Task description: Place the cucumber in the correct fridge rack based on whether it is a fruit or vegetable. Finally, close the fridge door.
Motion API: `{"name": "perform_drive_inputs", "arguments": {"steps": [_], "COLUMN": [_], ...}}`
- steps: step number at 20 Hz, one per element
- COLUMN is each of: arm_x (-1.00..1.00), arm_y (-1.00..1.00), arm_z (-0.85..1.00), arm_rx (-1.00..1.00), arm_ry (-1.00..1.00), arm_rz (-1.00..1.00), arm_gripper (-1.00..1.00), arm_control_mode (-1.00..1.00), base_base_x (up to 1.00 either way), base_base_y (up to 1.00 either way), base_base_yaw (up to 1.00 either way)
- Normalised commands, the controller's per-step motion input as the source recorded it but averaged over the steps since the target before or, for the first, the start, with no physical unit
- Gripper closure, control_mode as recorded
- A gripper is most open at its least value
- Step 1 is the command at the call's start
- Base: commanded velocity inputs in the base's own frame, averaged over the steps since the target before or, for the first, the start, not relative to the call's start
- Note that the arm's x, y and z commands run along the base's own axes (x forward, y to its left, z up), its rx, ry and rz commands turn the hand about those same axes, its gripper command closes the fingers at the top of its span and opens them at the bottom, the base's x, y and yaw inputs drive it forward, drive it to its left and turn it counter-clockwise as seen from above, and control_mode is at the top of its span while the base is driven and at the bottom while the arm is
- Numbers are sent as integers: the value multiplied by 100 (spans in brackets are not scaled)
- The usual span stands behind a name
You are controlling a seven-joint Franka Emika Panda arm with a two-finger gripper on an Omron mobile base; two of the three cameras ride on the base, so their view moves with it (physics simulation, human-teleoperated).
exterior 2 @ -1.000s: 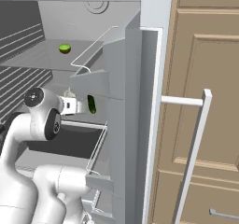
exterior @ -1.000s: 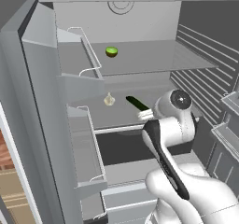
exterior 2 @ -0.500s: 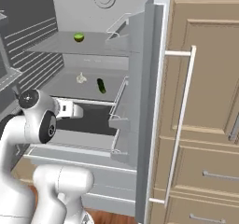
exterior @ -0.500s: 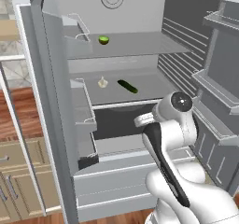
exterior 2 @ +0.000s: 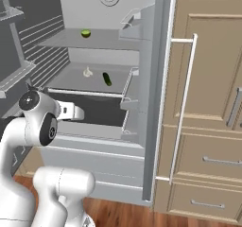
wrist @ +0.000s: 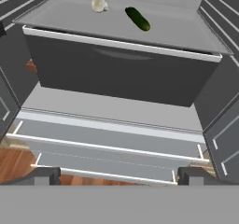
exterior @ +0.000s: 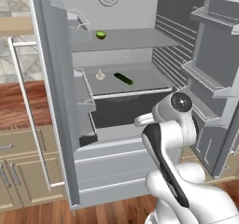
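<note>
In the left base view the left fridge door [exterior: 51,101] stands wide open, its long handle [exterior: 21,120] on the outer side. To its right, on the fridge rack [exterior: 140,80], the garlic bulb [exterior: 99,74] sits just beside the cucumber [exterior: 123,79], with the halved kiwi alone on the upper shelf [exterior: 135,38]. The cucumber lies flat on the rack, clear of the garlic, its long axis running diagonally from back left to front right (the hand view shows the same slant). Below it is the dark drawer front [wrist: 116,73]. The tool [wrist: 116,178] hangs empty outside the fridge, low and in front of the drawer, its two fingertips [wrist: 44,176] far apart with nothing between them. The cucumber thus lies above and beyond the tool, well apart, slightly to the right of its centre line. Placement looks done; what likely remains is closing up. Furthest right, the right fridge door [exterior: 214,87] with its narrow bins also stands open, nearer the arm than the left door.
</note>
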Motion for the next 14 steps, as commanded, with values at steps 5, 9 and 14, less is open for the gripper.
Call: {"name": "perform_drive_inputs", "arguments": {"steps": [5,9,14], "arm_x": [0,0,-40], "arm_y": [0,0,4], "arm_z": [0,0,13], "arm_rx": [0,0,-1], "arm_ry": [0,0,-10], "arm_rz": [0,0,1], "arm_gripper": [-100,-100,-100], "arm_control_mode": [100,100,-100], "base_base_x": [-16,0,0], "base_base_y": [20,3,0], "base_base_yaw": [-1,0,0]}}
